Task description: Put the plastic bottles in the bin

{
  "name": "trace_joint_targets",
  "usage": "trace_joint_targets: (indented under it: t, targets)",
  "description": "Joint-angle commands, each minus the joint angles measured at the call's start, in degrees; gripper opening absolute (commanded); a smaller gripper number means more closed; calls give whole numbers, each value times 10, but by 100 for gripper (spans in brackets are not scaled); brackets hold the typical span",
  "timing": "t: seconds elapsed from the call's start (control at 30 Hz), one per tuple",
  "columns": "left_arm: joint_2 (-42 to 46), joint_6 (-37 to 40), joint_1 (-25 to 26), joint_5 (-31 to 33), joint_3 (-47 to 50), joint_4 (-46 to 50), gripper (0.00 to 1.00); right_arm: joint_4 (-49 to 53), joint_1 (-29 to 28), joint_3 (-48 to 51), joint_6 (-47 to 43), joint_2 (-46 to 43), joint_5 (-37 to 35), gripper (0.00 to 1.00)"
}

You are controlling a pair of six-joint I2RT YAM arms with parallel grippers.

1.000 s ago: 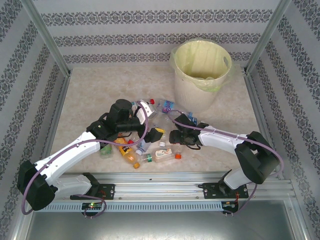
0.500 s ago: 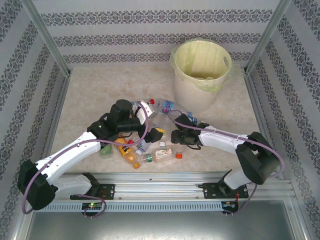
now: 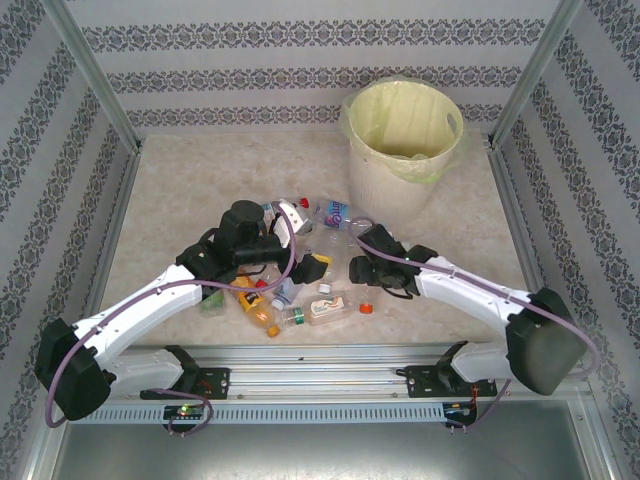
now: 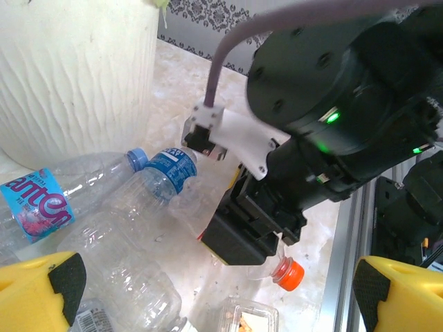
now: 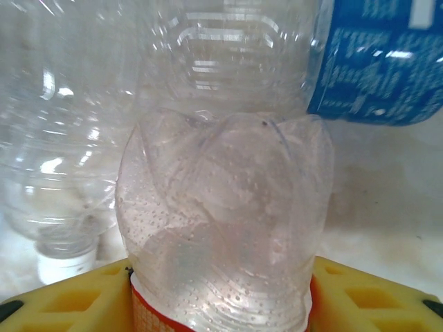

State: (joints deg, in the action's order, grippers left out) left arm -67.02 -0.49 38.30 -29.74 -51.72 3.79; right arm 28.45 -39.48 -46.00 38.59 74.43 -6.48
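Several plastic bottles (image 3: 290, 290) lie in a heap on the marble floor between the arms. My right gripper (image 5: 220, 297) is shut on a clear bottle (image 5: 221, 221) with a red label, its yellow pads (image 5: 360, 297) pressing both sides. That bottle's orange cap (image 4: 291, 273) pokes out under the right gripper (image 4: 252, 232). My left gripper (image 4: 218, 297) hangs open over the heap, above a clear bottle (image 4: 118, 256) and a blue-labelled one (image 4: 169, 169). The cream bin (image 3: 400, 150) stands at the back right, its wall (image 4: 76, 76) close behind the heap.
A clear plastic snack box (image 3: 325, 308) and an orange-tinted bottle (image 3: 258, 312) lie at the heap's near edge. Patterned walls and metal posts (image 3: 95, 75) enclose the floor. A metal rail (image 3: 330, 375) runs along the front. Bare floor (image 3: 200, 180) lies at the back left.
The right gripper has closed on the red-labelled bottle and shifted slightly right, its elbow swinging out right and nearer. The left arm has stayed put.
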Motion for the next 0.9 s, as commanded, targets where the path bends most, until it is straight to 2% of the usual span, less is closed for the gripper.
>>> trace_joint_targets:
  t: [0.0,0.4,0.67,0.87]
  targets:
    - [7,-37,5,-6,10,-67,100,50,6,-39,-21,-41,-28,57]
    - [-25,-137,4,-19,-34,-212,100,138,8,-167,-67,-123,-63,56]
    - [-52,-189,4,-25,-61,-314,100,154,21,-268,-121,-127,-111,54]
    - [-60,-218,1,-22,-20,-433,100,138,38,-322,-159,-116,-128,54]
